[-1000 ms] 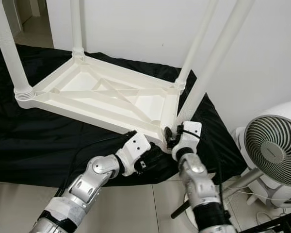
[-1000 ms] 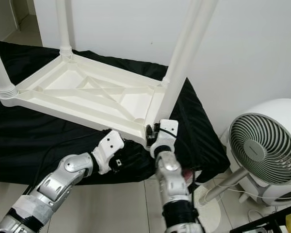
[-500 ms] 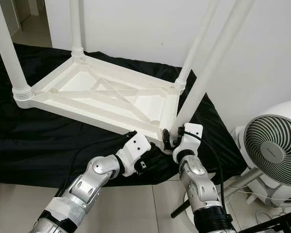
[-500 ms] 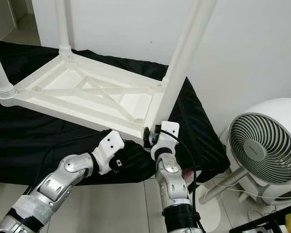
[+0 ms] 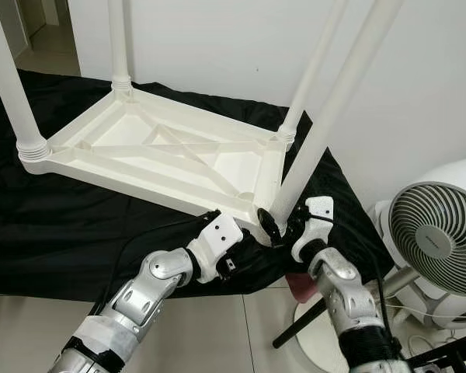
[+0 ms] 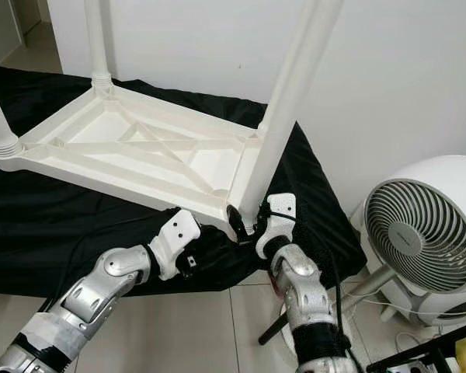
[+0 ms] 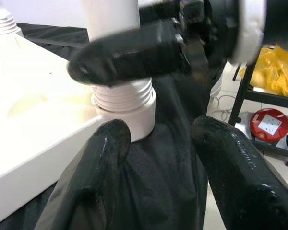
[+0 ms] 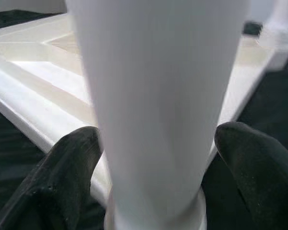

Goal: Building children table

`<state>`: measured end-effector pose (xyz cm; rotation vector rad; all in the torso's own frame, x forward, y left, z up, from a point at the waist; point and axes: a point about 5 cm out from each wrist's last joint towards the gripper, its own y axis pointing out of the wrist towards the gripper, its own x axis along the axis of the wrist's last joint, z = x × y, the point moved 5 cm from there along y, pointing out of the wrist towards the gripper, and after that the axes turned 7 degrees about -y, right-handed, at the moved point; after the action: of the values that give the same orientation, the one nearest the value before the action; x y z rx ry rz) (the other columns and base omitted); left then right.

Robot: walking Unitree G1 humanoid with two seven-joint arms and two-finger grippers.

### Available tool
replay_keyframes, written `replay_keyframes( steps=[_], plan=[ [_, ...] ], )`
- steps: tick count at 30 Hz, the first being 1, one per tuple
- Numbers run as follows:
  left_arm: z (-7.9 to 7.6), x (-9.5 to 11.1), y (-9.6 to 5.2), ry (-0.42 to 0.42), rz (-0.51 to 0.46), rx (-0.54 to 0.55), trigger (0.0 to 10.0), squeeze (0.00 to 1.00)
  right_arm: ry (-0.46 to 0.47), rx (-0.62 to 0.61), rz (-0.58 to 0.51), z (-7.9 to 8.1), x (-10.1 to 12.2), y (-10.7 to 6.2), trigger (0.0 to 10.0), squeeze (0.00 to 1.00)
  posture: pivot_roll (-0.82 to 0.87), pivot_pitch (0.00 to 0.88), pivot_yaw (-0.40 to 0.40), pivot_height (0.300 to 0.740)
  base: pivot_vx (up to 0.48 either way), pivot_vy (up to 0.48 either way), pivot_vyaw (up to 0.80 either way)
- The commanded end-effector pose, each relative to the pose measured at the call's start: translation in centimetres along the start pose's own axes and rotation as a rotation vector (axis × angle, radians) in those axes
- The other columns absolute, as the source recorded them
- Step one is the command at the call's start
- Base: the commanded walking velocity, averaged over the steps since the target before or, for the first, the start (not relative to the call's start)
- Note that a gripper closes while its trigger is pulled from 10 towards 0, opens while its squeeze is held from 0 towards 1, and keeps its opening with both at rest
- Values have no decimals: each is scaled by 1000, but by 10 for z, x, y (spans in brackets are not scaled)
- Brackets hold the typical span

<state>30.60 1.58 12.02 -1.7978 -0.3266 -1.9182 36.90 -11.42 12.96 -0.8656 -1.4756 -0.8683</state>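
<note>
The right gripper has its two black fingers set on either side of a white table leg just above the threaded base; in the right wrist view the leg fills the gap between them, though whether the pads press on it I cannot tell. That leg stands upright in the near right corner socket of the upturned children's table top, its ribbed end seated in the round collar (the threads show plainly in the left wrist view).

The left gripper lies low just beside the same corner, below the table's edge, with its fingers spread apart and nothing between them but black cloth; one finger sits close against the collar.

The table top lies underside up on the cloth, showing its diagonal ribs. Three more legs rise from the other corners: near left, far left and far right.

To the right, on the tiled floor, a white fan stands close to the right arm, and the white wall rises behind the table.
</note>
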Motion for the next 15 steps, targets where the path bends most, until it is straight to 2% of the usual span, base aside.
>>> replay_keyframes(
  steps=[1, 2, 10, 11, 12, 15],
  plan=[
    [-15, 0, 3, -2, 12, -130, 10000, 0, -15, 23, 6, -2, -4, -1, 10000, 0, 93, 0, -162, 740, 0, 0, 0],
    [-16, 0, 3, 0, 11, -131, 10000, 0, -36, 57, 6, -2, -3, 2, 10000, 0, 93, 0, -162, 740, 0, 0, 0],
    [-16, 0, 3, 0, 11, -131, 10000, 0, -36, 57, 6, -2, -3, 2, 10000, 0, 93, 0, -162, 740, 0, 0, 0],
    [-16, 0, 3, 2, 11, -129, 10000, 0, -58, 89, 11, -1, -4, 6, 10000, 0, 96, 0, -162, 740, 0, 0, 0],
    [-15, 0, 2, 3, 12, -126, 10000, 0, -77, 129, 29, 2, -6, 10, 0, 0, 108, 0, -171, 740, 0, 0, 0],
    [-13, 0, 1, 3, 13, -112, 10000, 0, -95, 196, 84, 6, -17, 14, 0, 0, 110, 0, -173, 740, 0, 0, 0]
  ],
)
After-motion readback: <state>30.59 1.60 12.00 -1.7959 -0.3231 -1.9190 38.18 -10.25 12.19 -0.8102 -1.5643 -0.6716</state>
